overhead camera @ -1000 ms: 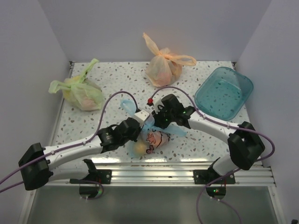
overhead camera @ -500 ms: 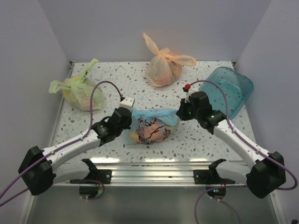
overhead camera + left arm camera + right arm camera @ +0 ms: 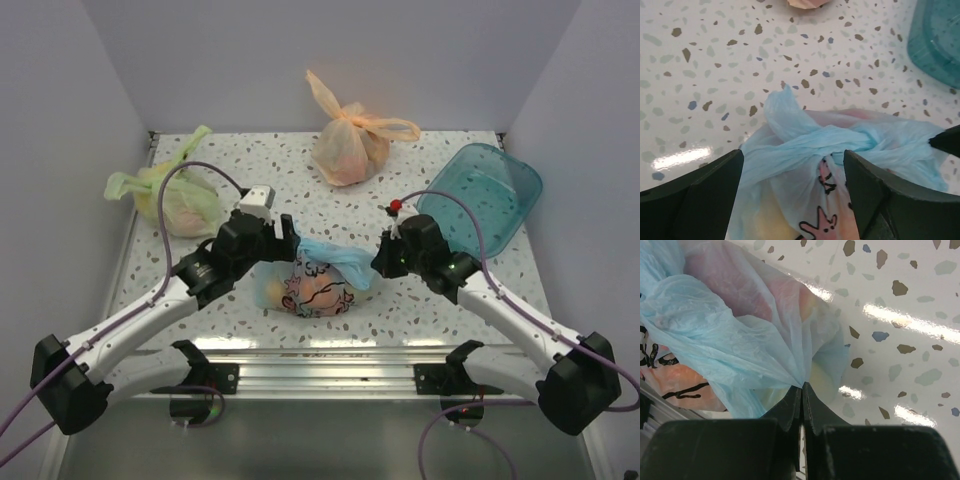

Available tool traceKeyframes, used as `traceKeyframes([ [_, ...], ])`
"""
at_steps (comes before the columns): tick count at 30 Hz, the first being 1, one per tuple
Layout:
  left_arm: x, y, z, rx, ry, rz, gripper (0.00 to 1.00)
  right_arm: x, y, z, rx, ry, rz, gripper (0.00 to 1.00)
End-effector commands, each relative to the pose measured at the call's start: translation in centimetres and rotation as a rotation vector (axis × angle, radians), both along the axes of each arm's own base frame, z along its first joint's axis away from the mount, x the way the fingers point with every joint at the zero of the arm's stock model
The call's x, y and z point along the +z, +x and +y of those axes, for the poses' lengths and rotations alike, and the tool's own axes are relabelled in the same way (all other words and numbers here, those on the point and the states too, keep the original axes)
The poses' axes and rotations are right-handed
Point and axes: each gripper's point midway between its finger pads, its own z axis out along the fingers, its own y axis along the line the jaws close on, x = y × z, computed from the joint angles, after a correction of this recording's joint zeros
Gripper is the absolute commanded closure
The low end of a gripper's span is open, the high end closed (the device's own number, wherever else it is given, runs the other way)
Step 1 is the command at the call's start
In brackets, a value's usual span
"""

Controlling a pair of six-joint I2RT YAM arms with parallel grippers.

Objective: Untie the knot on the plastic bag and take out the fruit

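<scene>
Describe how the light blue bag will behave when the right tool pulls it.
Probably floppy: the plastic bag bunches into thin folds where the right tool pinches it. Likely bottom-heavy, since the fruit lies low inside. Round fruit may roll and shift.

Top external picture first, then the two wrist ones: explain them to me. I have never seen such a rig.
The top picture looks down on two robot arms bolted to a speckled table. Each wrist picture comes from a camera on one arm, looking past its own fingers. On the table lie a green bag, an orange bag, a teal tub and, between the arms, a light blue plastic bag with fruit showing through. The left gripper is open above its knot; the right gripper is pinched shut on the bag's film.
</scene>
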Motion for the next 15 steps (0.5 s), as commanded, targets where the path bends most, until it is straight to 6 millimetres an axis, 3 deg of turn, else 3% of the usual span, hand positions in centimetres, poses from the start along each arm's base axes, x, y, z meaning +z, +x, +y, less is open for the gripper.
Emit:
traceKeyframes([
  [1,1.1,-1.3,-2.8,-0.044,-0.168,0.103,0.13,2.2,0.3,0.8,0.017,-0.021,-0.077,1.0],
  [4,0.4,-1.7,-3.9,-0.014,-0.138,0.137,0.13,2.0,0.2,1.2,0.022,-0.05,-0.088,1.0],
  [5,-0.7,-2.2,-4.1,0.002,-0.091,0.176,0.13,2.1,0.3,1.3,0.017,-0.045,-0.089,1.0],
  [10,-3.9,-2.4,-3.0,0.097,-0.011,0.242,0.18,2.4,0.3,1.1,-0.004,-0.038,-0.103,1.0],
  [15,-5.8,-2.7,-2.0,0.145,0.006,0.263,0.27,2.3,0.2,0.8,-0.006,-0.042,-0.106,1.0],
])
